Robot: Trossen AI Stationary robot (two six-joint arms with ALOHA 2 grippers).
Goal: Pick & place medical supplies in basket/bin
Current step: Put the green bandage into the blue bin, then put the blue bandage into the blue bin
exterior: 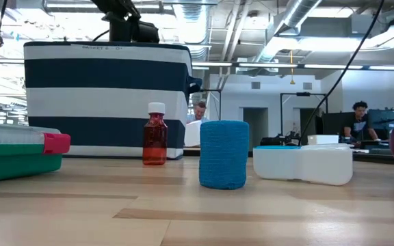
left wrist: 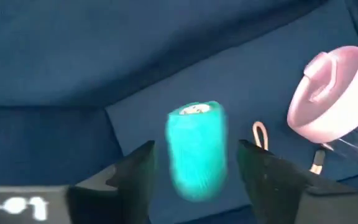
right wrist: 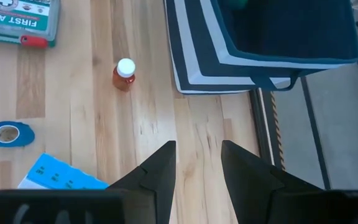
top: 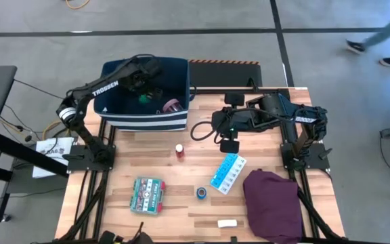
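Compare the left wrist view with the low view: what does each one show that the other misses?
Only the left wrist view sees inside the navy bin: the green tape roll between the open left claw fingers, and the pink cup beside it.
Only the low view shows the items left on the table: white-capped bottle, blue tape roll, pill organizer and first aid box.
Both show the bin, one from within, the other from outside.

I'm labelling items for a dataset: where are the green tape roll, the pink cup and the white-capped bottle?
green tape roll (left wrist: 196, 152): left wrist view, on its side wall.
pink cup (left wrist: 331, 93): left wrist view, on its lid.
white-capped bottle (exterior: 154, 140): low view, on its red body.
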